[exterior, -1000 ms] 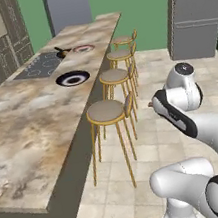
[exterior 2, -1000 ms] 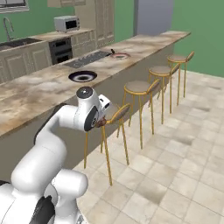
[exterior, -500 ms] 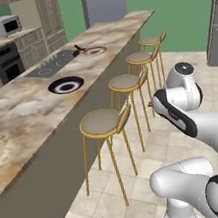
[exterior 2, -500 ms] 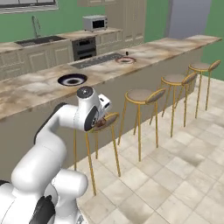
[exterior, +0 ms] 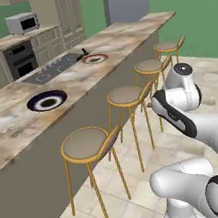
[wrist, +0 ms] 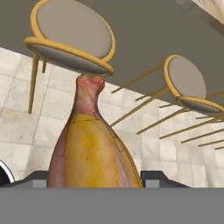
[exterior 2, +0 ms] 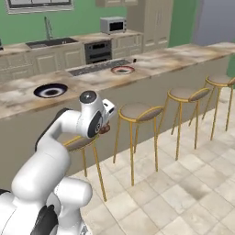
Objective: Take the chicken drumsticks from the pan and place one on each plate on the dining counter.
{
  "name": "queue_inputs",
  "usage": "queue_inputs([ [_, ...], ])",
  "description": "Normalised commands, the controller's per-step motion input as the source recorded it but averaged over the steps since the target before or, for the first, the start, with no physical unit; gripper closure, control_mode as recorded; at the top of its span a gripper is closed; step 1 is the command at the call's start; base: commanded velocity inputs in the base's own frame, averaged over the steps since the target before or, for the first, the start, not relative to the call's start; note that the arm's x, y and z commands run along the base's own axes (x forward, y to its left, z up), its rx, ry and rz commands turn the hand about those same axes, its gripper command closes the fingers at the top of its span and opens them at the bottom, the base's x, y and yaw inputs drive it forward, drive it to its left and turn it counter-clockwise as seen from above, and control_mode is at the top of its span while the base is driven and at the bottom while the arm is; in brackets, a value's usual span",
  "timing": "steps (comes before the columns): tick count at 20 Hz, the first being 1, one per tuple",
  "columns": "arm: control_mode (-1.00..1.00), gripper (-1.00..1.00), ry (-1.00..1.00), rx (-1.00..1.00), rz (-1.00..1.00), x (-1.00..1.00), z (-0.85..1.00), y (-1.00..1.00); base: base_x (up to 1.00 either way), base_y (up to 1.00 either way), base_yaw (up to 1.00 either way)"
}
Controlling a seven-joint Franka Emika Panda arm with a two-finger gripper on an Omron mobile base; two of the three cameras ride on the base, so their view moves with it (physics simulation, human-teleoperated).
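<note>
A golden-brown chicken drumstick (wrist: 94, 146) sits clamped between the jaws, its long axis running straight out from the hand, thick meaty end at the fingertips (wrist: 154, 176) and narrow bone end pointing away toward a bar stool (wrist: 72, 37). The arm carries it over the tiled floor (exterior 2: 183, 193) beside the table (exterior: 41, 118), where a navy-rimmed plate (exterior: 47, 100) and a reddish-rimmed plate (exterior: 95, 58) lie well apart

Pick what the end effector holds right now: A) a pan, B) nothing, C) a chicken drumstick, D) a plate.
C: in the hand view a golden-brown chicken drumstick rises from between the tips of the end effector, above tiled floor and stools.
</note>
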Motion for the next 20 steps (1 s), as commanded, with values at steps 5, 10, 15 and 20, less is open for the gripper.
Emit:
queue_inputs([
  [5,1.0,1.0,0.0,0.0,0.0,0.0,0.0,0.0,0.8,-1.0,0.39],
  [10,1.0,1.0,0.0,0.0,0.0,0.0,0.0,0.0,0.81,-1.0,0.42],
  [15,1.0,1.0,0.0,0.0,0.0,0.0,0.0,0.0,0.84,-1.0,0.44],
  [20,1.0,1.0,0.0,0.0,0.0,0.0,0.0,0.0,0.83,-0.75,0.36],
])
